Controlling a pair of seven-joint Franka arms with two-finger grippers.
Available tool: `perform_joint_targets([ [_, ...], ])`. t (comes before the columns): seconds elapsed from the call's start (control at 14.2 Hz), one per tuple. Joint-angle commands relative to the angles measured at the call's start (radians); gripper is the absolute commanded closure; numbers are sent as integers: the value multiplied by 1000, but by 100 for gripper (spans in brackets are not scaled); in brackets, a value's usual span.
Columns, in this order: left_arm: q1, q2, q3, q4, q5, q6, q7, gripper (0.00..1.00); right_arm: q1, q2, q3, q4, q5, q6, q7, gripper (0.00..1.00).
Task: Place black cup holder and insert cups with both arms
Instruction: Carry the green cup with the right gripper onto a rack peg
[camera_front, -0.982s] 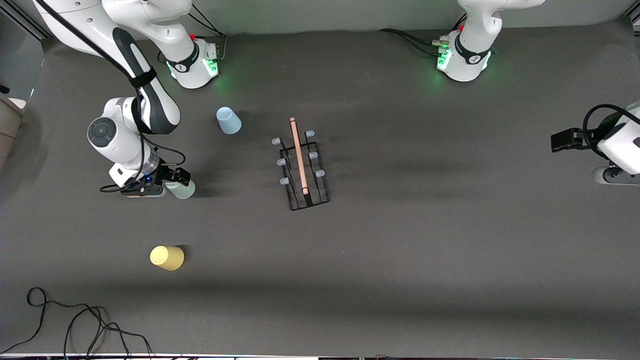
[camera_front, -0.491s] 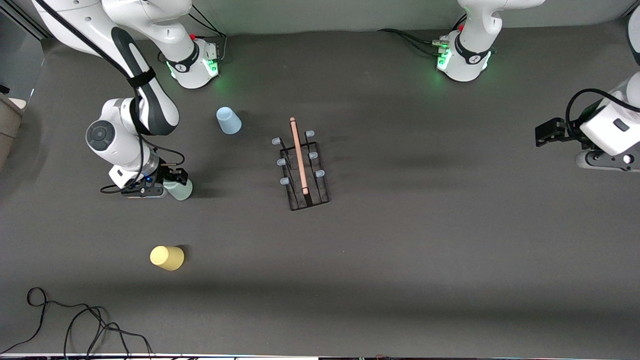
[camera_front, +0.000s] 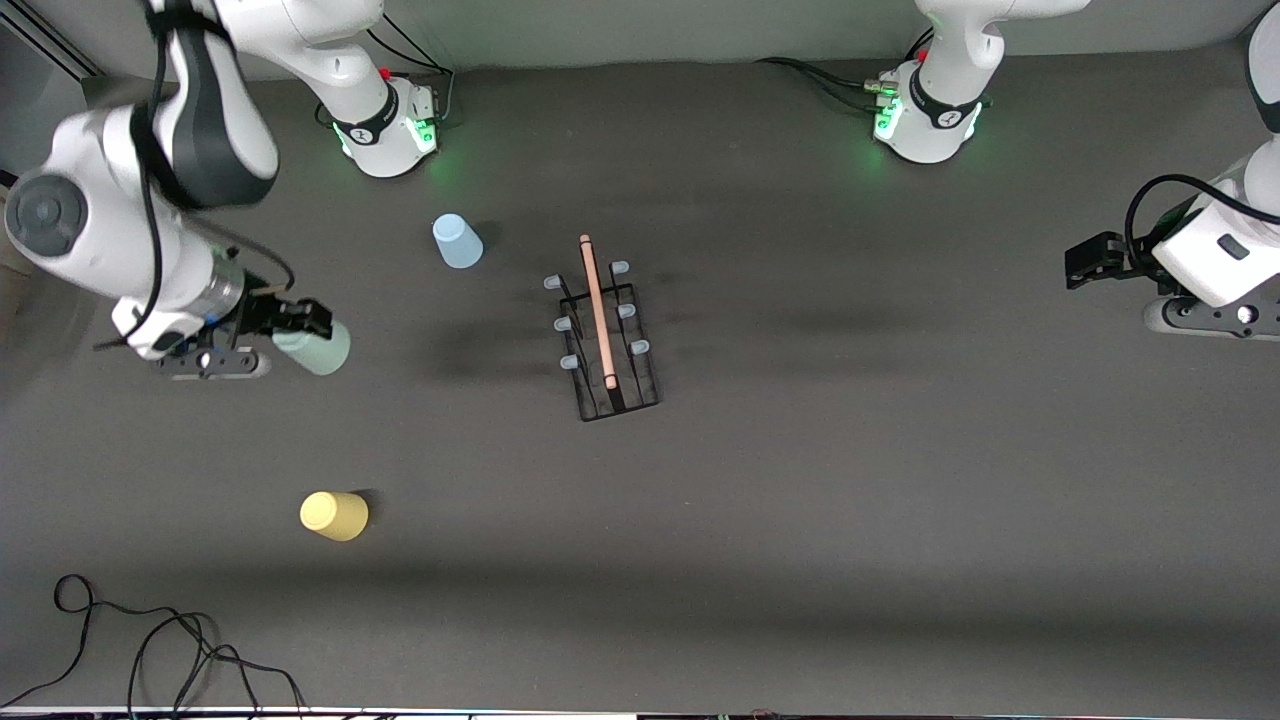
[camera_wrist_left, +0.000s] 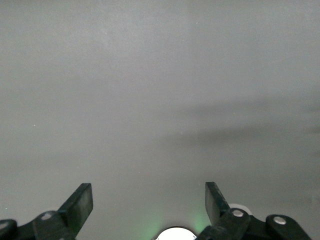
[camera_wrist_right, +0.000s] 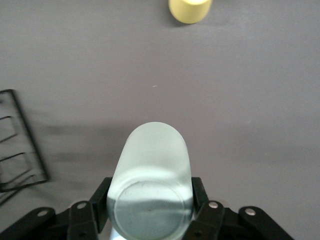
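From the high front camera we see a flat dark grey table (camera_front: 850, 520) with a soft, dull top. In the middle of the picture sits the black wire cup holder (camera_front: 605, 340), with a smooth light wooden rod on top and six pegs with pale blue caps. The pale blue plastic cup (camera_front: 457, 241) stands mouth down in the upper middle, toward the right arm's end of the table. The yellow plastic cup (camera_front: 334, 516) is in the lower part of the picture at that same end. The right gripper (camera_front: 305, 330) is up in the air at the picture's left edge, and its fingers are squeezed onto the pale sage green plastic cup (camera_front: 318, 348). The left gripper (camera_front: 1080, 262) waits at the far right edge.

In the left wrist view we see the left gripper's two black fingers (camera_wrist_left: 80, 202) spread wide with nothing between them, over bare grey table.

In the right wrist view the round, smooth green cup (camera_wrist_right: 152, 175) sits tight between the black fingers (camera_wrist_right: 101, 200). The yellow cup (camera_wrist_right: 190, 10) is at the top edge, and a corner of the wire holder (camera_wrist_right: 22, 145) shows at the side.
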Motion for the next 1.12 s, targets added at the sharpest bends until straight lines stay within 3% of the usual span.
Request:
perform_joint_targets([
  [0.0,3,-31,2,-30,-12,3,6,0,180,-22,-6,-9,-5,-19,225,71],
  [0.21,3,-31,2,-28,-12,5,6,0,375,-7,-6,-8,-5,15,480,71],
  [0.42,3,-31,5,-30,-12,5,7,0,493,16,-4,-8,-4,51,623,71],
  [1.05,3,-31,5,-28,-12,2,7,0,561,136,-4,-44,38,220,672,71],
])
